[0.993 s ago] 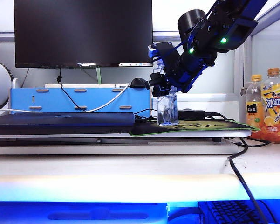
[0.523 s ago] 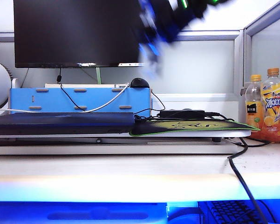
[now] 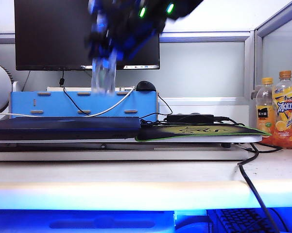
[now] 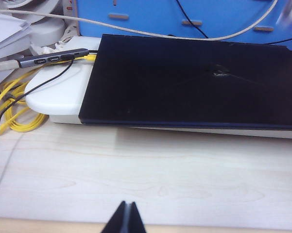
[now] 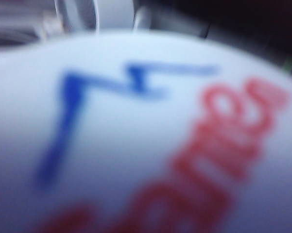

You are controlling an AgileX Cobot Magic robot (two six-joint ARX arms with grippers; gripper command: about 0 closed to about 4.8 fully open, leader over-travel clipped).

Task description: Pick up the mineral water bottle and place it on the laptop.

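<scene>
On the exterior view I see my right gripper [image 3: 103,48] high in the air, blurred, in front of the big black monitor [image 3: 53,34]. Its jaws are partly closed around the middle of the clear, blue-tinted plastic mineral water bottle [image 3: 103,75], which hangs upright, clear of every surface. The bottle is above the right part of the wide, flat, dark navy laptop [image 3: 63,127], well apart from it. The laptop lies closed on a white stand, with the green-edged mouse mat [image 3: 199,131] just beside it on the right. A blue box [image 3: 48,104] stands behind the laptop. Two orange-capped drink bottles [image 3: 279,109] stand at the far right.

My right wrist view is filled by the bottle's white cap [image 5: 136,145], with blurred blue and red print.

My left wrist view shows my left gripper [image 4: 126,218] low over the pale wooden table [image 4: 146,170], jaws pressed together, holding nothing, near the laptop's front edge.
</scene>
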